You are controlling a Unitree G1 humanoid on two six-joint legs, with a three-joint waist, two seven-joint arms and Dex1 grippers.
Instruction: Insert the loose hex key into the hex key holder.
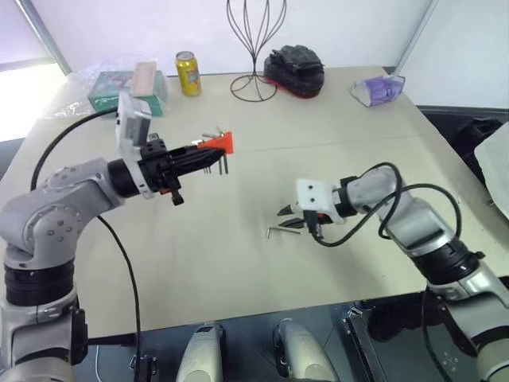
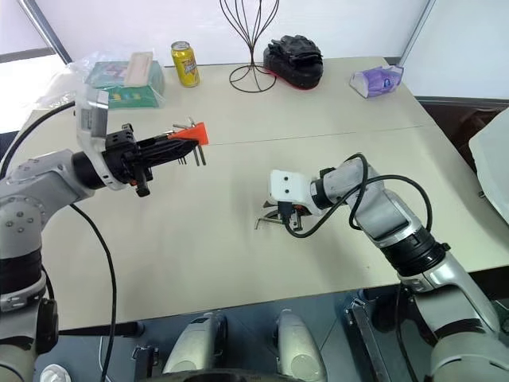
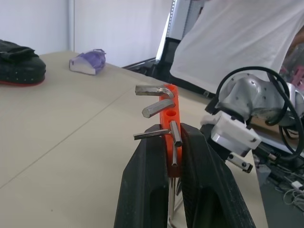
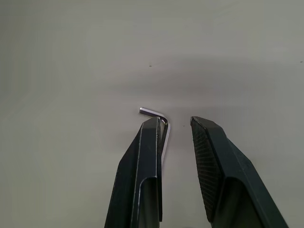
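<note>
the table [image 1: 238,263] was the stage. the left gripper [image 1: 208,157] was clamped on the hex key holder [image 1: 219,143], raised above the tabletop. the right gripper [image 1: 293,218] hung low with jaws parted, holding nothing, over the loose hex key [image 4: 159,118] lying flat. picking up and inserting remained to be done.

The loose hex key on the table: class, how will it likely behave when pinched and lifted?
The loose hex key is thin bare metal, so probably stiff, light and slippery. Lying flat on the table, it may skid or swivel between the right pincer fingers.
</note>
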